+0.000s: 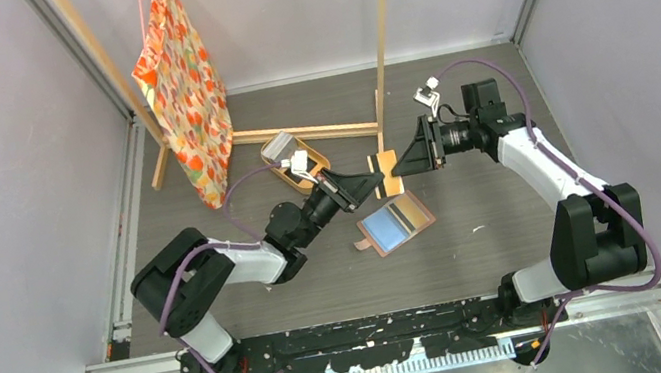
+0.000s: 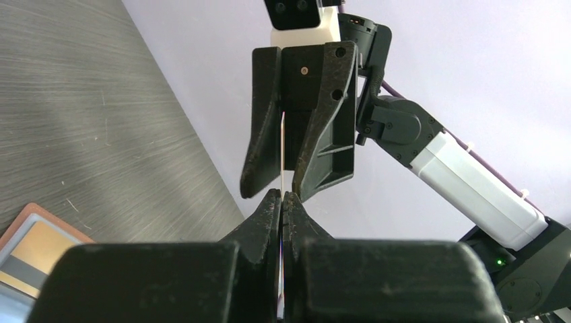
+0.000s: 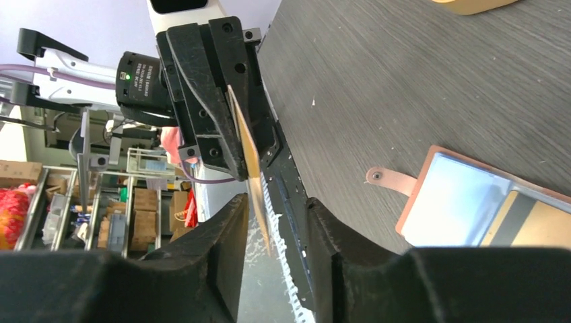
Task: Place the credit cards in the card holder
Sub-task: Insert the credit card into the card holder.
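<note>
A tan credit card [image 1: 389, 175] hangs in mid-air over the table, held edge-up between the two arms. My left gripper [image 1: 374, 180] is shut on its left end; the left wrist view shows the card [image 2: 281, 151] as a thin line running out of the pinched jaws [image 2: 283, 194]. My right gripper [image 1: 401, 164] faces it from the right with its jaws open, one on each side of the card [image 3: 246, 145], and a gap shows on both sides [image 3: 276, 202]. The card holder [image 1: 397, 223] lies open on the table just below, with a card in its pocket [image 3: 532, 225].
An oval tan tray [image 1: 299, 163] with more cards sits behind the left gripper. A wooden frame [image 1: 379, 36] with a patterned orange bag [image 1: 185, 89] stands at the back. The holder's snap tab [image 3: 387, 180] sticks out to its left.
</note>
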Available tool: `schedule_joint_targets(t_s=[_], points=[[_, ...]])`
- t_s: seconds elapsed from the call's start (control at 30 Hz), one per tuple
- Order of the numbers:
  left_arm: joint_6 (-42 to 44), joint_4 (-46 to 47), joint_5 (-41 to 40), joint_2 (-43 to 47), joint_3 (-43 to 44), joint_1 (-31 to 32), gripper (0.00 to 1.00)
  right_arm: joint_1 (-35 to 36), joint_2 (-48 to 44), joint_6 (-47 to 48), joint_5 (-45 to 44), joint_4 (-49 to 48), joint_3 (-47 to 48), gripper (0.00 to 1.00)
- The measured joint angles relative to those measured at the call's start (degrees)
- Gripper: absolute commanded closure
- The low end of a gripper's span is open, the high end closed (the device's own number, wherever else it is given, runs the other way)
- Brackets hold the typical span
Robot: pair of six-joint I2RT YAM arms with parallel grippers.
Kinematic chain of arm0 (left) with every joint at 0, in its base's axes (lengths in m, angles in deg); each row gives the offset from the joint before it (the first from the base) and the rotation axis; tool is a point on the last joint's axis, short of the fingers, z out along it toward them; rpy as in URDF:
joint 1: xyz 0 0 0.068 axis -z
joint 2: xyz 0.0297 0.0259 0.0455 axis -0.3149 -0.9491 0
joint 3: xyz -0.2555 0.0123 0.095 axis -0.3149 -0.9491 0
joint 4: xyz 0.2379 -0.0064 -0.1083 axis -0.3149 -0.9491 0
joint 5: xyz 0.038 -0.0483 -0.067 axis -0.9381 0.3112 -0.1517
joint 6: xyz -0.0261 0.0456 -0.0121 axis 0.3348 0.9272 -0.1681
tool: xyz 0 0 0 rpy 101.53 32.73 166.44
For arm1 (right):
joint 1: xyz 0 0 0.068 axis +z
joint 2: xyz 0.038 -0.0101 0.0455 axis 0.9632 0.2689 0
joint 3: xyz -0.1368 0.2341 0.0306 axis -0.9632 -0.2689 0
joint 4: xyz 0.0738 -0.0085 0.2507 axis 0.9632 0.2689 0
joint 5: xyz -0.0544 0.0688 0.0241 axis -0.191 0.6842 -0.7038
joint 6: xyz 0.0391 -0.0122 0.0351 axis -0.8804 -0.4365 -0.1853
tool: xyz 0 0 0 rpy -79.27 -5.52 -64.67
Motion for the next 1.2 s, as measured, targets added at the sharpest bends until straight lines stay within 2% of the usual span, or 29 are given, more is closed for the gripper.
schedule_joint_targets(t_s=[0.17, 0.4, 0.43, 0.57, 0.67, 0.77, 0.87, 1.03, 1.13, 1.2], points=[[0.0, 0.0, -1.2, -0.7, 0.3, 0.2, 1.00, 0.9, 0.0, -0.7, 1.0, -0.2, 0.0, 0.67], [0.1, 0.5, -1.7, -1.3, 0.8, 0.4, 0.97, 1.7, 0.0, -0.7, 1.4, -0.5, 0.0, 0.94], [0.1, 0.8, -1.7, -1.3, 0.8, 0.5, 0.94, 1.7, 0.0, -0.7, 1.5, -0.5, 0.0, 0.98], [1.0, 0.7, -1.9, -1.4, 0.8, 0.5, 0.69, 1.7, 0.0, 2.3, 1.7, 1.4, 0.3, 0.99], [2.0, 0.9, -3.0, -1.4, 0.4, 0.6, 0.51, 1.9, 0.0, 9.4, 0.9, 8.3, 2.1, 0.99], [3.9, -0.5, -3.5, 0.1, -1.9, 0.1, 0.40, 1.9, 0.0, 18.9, -1.0, 16.6, 5.1, 0.99], [7.4, -7.0, -3.1, 5.2, -4.5, -1.6, 0.33, 1.9, 0.0, 26.5, -4.2, 22.6, 7.4, 0.99], [20.6, -28.7, -2.4, 20.5, -3.6, -3.5, 0.26, 1.9, 0.7, 34.2, -8.6, 28.4, 7.8, 0.99], [30.5, -41.9, -2.2, 28.2, -0.5, -3.5, 0.03, 1.9, 3.0, 38.1, -10.2, 30.8, 7.8, 0.98], [34.8, -46.2, -2.2, 31.5, -0.3, -3.5, 0.00, 1.9, 5.0, 39.5, -11.5, 31.8, 7.8, 0.98]])
